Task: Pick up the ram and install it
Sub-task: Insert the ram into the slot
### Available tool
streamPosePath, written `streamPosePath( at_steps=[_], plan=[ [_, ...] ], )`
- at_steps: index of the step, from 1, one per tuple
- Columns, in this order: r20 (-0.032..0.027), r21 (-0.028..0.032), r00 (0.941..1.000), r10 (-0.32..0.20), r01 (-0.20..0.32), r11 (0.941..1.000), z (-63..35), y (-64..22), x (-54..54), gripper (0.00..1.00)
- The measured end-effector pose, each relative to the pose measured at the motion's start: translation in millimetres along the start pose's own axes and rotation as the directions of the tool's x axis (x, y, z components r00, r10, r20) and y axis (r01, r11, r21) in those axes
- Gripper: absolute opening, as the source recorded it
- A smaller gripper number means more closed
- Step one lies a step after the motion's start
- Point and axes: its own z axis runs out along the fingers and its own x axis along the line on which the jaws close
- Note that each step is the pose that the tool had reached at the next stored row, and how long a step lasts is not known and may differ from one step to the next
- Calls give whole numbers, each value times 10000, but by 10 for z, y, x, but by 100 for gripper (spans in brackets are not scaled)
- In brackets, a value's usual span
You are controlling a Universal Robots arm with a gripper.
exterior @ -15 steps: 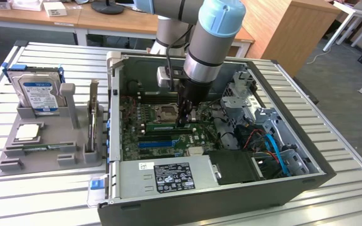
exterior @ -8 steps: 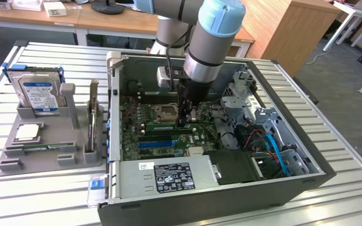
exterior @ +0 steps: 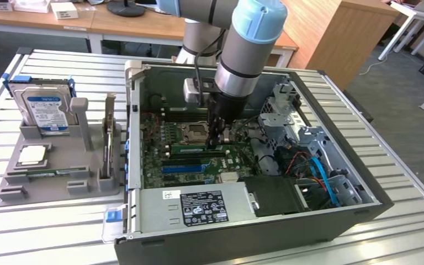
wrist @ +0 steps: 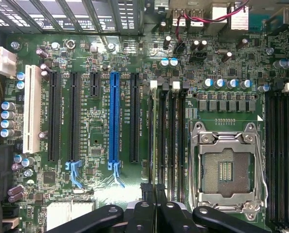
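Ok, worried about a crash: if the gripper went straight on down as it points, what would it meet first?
Most likely the black memory slots beside the CPU socket: the gripper points down at them. How much gap is left, I cannot tell.

Wooden desks along the back, wooden cabinet on the exterior view's right, grey carpet floor, slatted metal table in front, even light.

Green motherboard carries one blue slot, one white slot; black gripper.
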Motion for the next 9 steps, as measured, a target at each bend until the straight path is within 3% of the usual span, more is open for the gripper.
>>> streamPosePath(
  at_steps=[9],
  plan=[
    [1,1,10000,0,0,10000,7,-2,-1,12]
  ],
)
